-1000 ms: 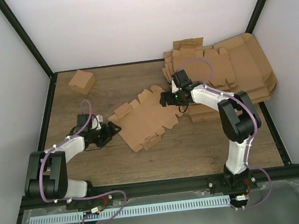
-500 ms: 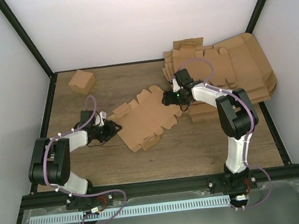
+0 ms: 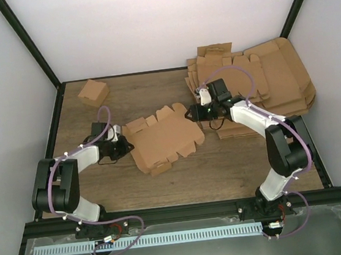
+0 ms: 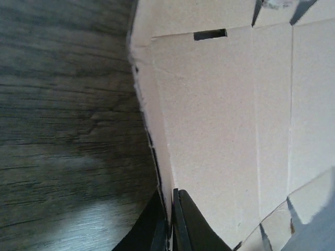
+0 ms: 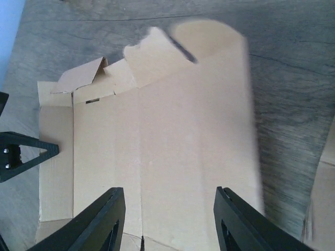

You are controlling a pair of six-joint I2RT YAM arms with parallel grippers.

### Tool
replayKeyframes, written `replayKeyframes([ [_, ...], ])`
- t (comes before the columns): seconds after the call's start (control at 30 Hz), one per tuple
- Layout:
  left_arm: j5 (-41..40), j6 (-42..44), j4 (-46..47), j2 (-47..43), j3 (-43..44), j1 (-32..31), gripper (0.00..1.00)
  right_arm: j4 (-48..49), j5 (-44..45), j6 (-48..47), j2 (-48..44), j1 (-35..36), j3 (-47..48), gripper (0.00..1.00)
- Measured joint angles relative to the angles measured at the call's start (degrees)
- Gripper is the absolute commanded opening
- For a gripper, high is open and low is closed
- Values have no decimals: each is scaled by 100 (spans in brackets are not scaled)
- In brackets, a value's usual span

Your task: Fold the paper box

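The paper box [image 3: 162,137] lies flat on the wooden table, a brown die-cut sheet with flaps and tabs along its edges. My left gripper [image 3: 125,146] is shut on its left edge. In the left wrist view the gripper [image 4: 171,222] has a thin strip of the paper box [image 4: 220,130] pinched between its two black fingers. My right gripper [image 3: 192,114] hovers over the sheet's right end. In the right wrist view the gripper [image 5: 170,214] is open, its jaws well apart. The paper box [image 5: 172,136] is spread below them, its far flap curled up.
A small folded brown box [image 3: 93,92] sits at the back left of the table. A stack of flat cardboard blanks [image 3: 264,83] fills the back right, close behind the right arm. White walls and a black frame enclose the table.
The left gripper has shut on the sheet's left edge. The sheet has turned and slid a little to the left. The right gripper's jaws have narrowed and its arm has swung outward.
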Motion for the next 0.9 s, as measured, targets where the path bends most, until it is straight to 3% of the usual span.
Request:
replayKeyframes([
  [0.3,-234,319,-374,-588,70,-170,4,31,9,-35,-319,0,-671,66],
  [0.4,-334,398,-424,-807,70,-417,4,31,144,-31,-678,0,-920,89],
  [0.47,-393,442,-446,-940,61,-577,4,74,245,31,-1012,0,-1088,99],
  [0.9,-680,595,7,-1971,-341,-1344,4,457,920,264,-3191,4,-2605,100],
])
